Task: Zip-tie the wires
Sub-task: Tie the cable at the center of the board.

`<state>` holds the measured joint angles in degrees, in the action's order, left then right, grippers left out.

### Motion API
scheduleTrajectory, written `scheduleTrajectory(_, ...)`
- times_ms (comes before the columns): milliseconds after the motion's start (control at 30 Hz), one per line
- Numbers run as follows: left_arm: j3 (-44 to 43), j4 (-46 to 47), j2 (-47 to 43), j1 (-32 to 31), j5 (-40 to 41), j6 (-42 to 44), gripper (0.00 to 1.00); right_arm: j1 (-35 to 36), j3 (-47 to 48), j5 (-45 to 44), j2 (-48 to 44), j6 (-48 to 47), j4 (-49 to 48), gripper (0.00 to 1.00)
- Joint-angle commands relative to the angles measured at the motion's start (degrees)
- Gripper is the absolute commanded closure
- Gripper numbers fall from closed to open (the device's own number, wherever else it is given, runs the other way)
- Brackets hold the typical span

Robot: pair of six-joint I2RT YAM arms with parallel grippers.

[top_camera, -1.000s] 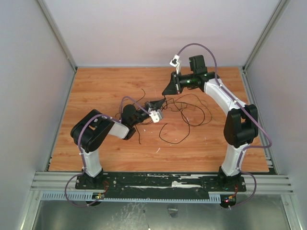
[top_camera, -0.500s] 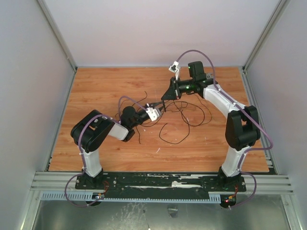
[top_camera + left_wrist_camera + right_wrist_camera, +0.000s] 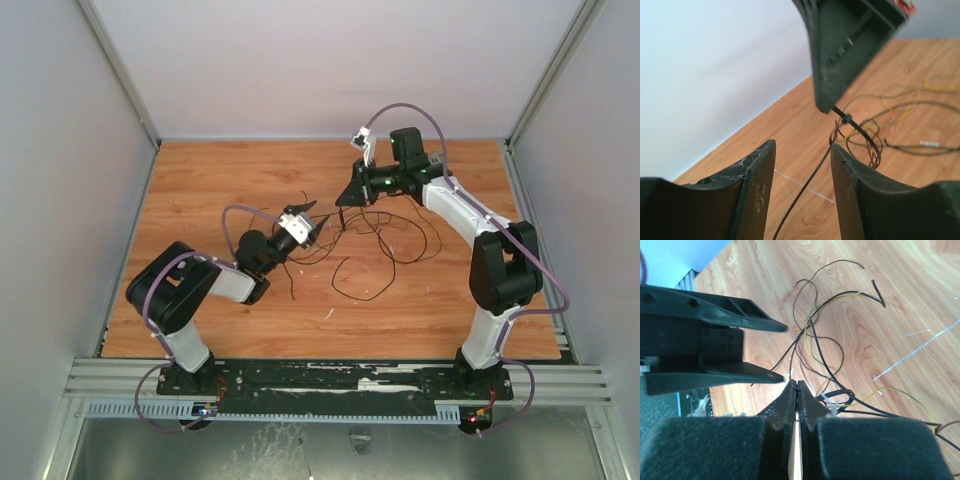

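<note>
Your right pincer (image 3: 796, 382) is closed tight on the zip tie (image 3: 856, 126), which runs from its tip into a bunch of the wires (image 3: 385, 250) spread in loops over the tabletop (image 3: 210, 180). Your left pincer (image 3: 801, 146) is half open and grips nothing. It is just before the right one, and one dark strand passes between its fingers.

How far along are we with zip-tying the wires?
Done: the zip tie looks looped around a few strands of the wires. In hand: the right tool pinches the tie's end; the left tool is open, holding nothing. Left: cinching it tight; most loops lie spread on the table.
</note>
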<state>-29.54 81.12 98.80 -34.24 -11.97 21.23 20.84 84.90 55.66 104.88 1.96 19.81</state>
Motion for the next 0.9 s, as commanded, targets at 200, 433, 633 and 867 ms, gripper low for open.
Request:
scheduleTrajectory(200,-2.4,-13.3,-12.3,-1.5,14.2,-21.2,0.49,3.1,-3.4,-16.5,-6.2,6.7,-7.4,1.00)
scheduleTrajectory(433,-2.4,-19.5,-14.7,-4.5,14.0,-25.2,0.52,4.9,-5.3,-27.5,-8.2,11.2,-9.8,1.00)
scheduleTrajectory(633,-3.4,-19.5,-12.5,-6.4,13.0,-27.5,0.53,5.6,-6.5,-31.0,-9.3,14.3,-11.6,1.00)
scheduleTrajectory(867,-7.1,-19.6,-9.9,-6.5,12.2,-29.7,0.68,6.1,-6.6,-31.4,-9.4,14.0,-10.8,1.00)
